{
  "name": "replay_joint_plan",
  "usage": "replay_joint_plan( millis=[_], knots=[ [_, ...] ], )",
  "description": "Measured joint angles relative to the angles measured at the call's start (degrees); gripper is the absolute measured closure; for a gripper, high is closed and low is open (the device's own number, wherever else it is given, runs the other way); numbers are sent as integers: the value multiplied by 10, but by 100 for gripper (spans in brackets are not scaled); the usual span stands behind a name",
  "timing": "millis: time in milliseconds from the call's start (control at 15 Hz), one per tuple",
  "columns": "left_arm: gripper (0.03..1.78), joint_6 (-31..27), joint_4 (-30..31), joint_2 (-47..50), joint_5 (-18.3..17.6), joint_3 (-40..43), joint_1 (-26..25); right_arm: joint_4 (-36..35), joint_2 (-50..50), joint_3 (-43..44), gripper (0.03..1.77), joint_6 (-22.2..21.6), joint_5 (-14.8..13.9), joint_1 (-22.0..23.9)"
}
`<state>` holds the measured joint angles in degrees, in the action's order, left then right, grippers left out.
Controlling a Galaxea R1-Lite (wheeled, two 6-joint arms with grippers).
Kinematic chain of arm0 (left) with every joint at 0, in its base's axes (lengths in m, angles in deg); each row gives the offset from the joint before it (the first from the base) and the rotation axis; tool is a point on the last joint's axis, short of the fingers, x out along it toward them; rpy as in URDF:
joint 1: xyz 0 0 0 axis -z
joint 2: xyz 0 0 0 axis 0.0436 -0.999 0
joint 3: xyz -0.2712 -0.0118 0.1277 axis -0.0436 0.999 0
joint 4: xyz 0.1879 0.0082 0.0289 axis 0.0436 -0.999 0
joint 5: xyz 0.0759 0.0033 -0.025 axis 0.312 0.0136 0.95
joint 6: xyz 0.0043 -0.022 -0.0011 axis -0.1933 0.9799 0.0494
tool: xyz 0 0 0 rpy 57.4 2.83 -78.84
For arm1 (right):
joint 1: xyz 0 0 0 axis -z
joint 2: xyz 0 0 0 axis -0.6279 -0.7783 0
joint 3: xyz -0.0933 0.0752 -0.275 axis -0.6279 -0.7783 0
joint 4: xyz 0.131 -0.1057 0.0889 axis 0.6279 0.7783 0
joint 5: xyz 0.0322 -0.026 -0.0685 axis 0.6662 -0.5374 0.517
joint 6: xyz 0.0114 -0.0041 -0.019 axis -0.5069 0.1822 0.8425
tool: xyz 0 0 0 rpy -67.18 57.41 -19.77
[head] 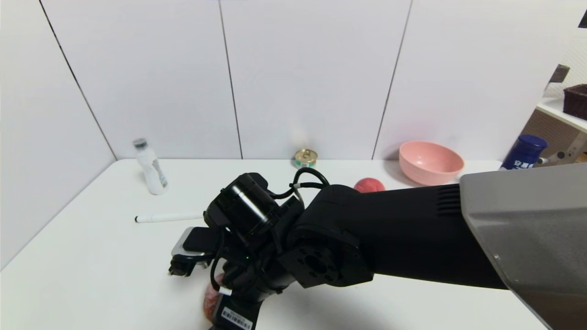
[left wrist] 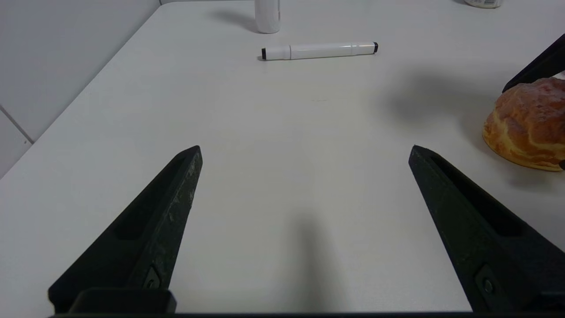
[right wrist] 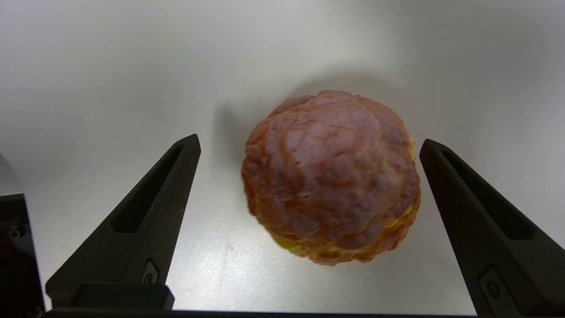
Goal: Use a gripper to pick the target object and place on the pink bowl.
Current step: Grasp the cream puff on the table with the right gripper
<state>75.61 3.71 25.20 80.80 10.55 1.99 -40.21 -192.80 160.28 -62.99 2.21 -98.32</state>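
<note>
Bun first: the round crusty pinkish-brown bun with the yellow-orange split (right wrist: 331, 176) sits on the white table (head: 91, 266) at its near edge, between the spread black fingers (right wrist: 150, 221) of my right gripper (right wrist: 309, 145). The jaws stand wide apart, one finger on each side of the bun, and I see a gap between each finger and the crust. In the head view the right arm reaches across from the right and hides most of the bun; only a reddish sliver shows beside the wrist. A white barcode sticker (head: 236, 317) is on that wrist; I cannot read its digits.

My left gripper (left wrist: 304, 150) hangs low over bare table with its fingers likewise wide apart and nothing between them. The bun lies just beside it, to its right.

The smooth plain pink round bowl (head: 430, 162) stands at the far right of the table near the wall, upright, well apart from the bun. A smooth pink-red peach (head: 369, 185) lies just in front of it and to its left.

Other items noted: a white marker pen with black ends (head: 168, 217) lying flat at centre left, a small white plastic bottle with a grey cap (head: 150, 167) at far left, a low round tin with a gold lid and green label (head: 306, 158) against the wall, and a dark blue canister with white characters (head: 524, 152) at far right. I cannot make out any of that lettering.
</note>
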Motion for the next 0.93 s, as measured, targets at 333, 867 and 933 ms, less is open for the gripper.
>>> replay_joint_plan(
  millis=[333, 867, 933],
  knots=[
    [12, 0, 0, 0, 0, 0, 0, 1, -10, 1, 9, 1, -20, 7],
    [12, 0, 0, 0, 0, 0, 0, 4, -9, -3, 73, 2, -20, 18],
    [12, 0, 0, 0, 0, 0, 0, 4, -9, -6, 82, 2, -20, 19]
  ],
)
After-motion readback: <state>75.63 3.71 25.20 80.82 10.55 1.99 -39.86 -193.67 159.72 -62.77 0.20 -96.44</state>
